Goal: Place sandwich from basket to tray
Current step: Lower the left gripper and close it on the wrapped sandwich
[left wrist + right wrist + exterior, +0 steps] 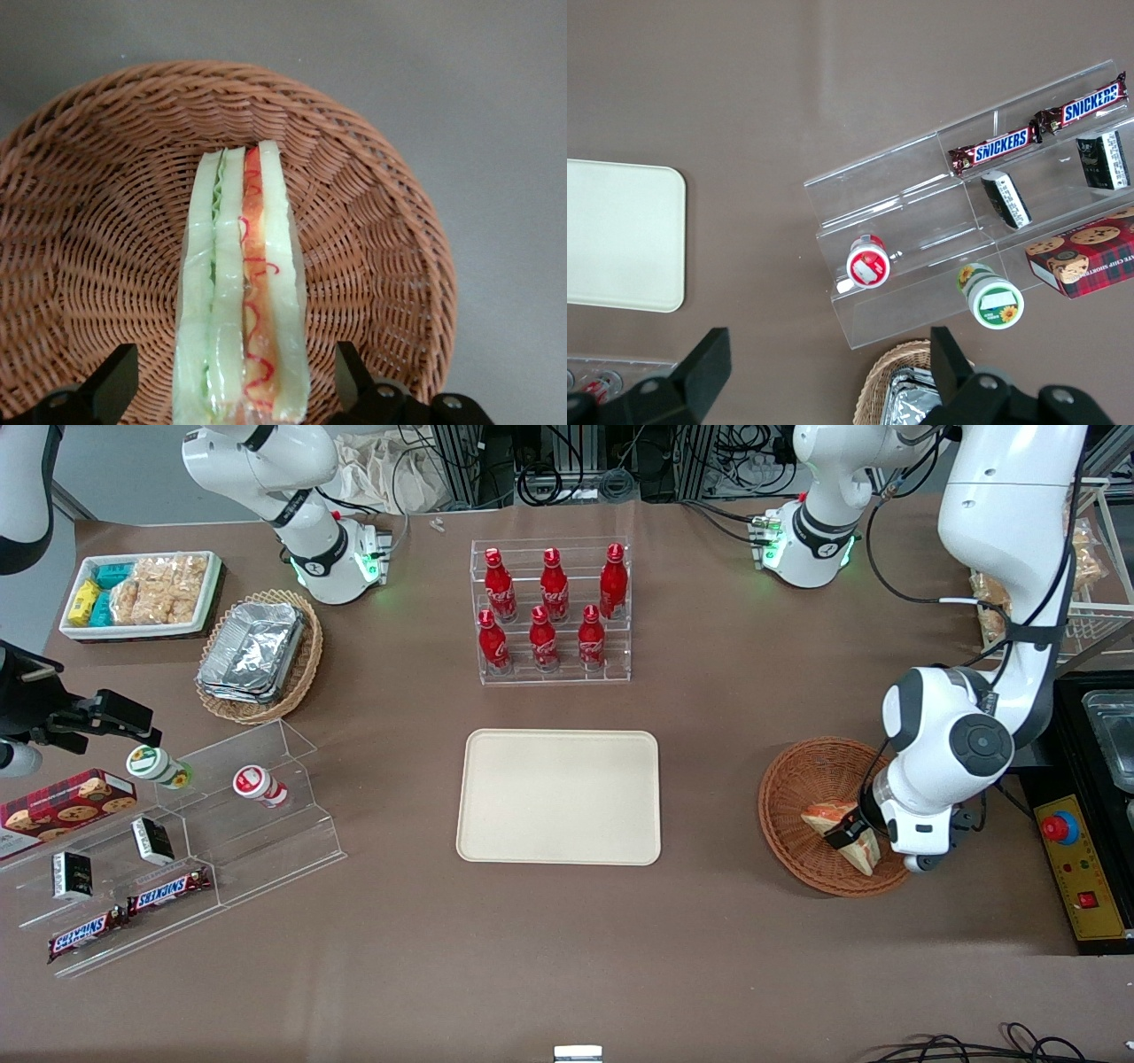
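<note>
The sandwich (pixel 822 816) (pixel 241 292), a wrapped wedge of pale bread with green and orange-red layers, lies in the reddish-brown wicker basket (pixel 797 779) (pixel 97 221) toward the working arm's end of the table. My left gripper (pixel 850 834) (pixel 232 363) is above the basket and open. One dark finger (pixel 115 381) stands on each side of the sandwich, with a gap of wicker showing between each finger and the bread. The cream tray (pixel 558 795) (pixel 620 235) lies flat at the table's middle with nothing on it.
A clear rack of red cola bottles (pixel 551 611) stands farther from the camera than the tray. Toward the parked arm's end are an acrylic snack stand (pixel 177 841), a tan basket of foil containers (pixel 257 654) and a white snack tray (pixel 142 593). A yellow control box (pixel 1076 868) sits beside the basket.
</note>
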Controlling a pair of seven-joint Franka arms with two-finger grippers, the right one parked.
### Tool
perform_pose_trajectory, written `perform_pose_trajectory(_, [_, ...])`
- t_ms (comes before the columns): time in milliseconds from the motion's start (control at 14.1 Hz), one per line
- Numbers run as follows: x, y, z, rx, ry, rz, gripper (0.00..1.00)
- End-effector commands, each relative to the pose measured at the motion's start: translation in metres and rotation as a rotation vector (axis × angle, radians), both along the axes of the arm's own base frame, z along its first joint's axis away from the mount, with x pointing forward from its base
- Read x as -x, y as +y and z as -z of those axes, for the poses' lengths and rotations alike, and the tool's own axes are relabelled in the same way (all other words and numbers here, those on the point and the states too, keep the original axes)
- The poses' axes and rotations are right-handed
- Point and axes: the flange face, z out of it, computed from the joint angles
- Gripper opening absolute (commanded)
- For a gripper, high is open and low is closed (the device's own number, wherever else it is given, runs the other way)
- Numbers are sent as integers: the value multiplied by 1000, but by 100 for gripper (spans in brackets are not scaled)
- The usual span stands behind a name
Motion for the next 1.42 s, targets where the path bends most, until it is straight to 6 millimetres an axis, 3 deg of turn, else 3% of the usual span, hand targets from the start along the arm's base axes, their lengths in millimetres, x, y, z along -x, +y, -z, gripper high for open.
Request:
perform_pose_trajectory(0, [15, 2, 3, -7, -27, 6, 100])
perform_pose_trajectory(142, [13, 2, 4, -7, -26, -1, 100])
perform_pose_trajectory(212, [13, 3, 6, -7, -23, -4, 91])
perform_pose_trajectory(283, [11, 3, 5, -7, -27, 2, 63])
perform_pose_trajectory(425, [10, 3, 5, -8, -27, 5, 47])
perform_pose_trajectory(637, [5, 3, 1, -7, -34, 0, 33])
perform_pose_trajectory(991, [-17, 2, -21, -24, 54, 6, 12])
perform_pose_trajectory(1204, [-18, 3, -30, -69, 75, 177, 0])
perform_pose_trajectory(1345, [-24, 4, -65, -73, 45, 271, 0])
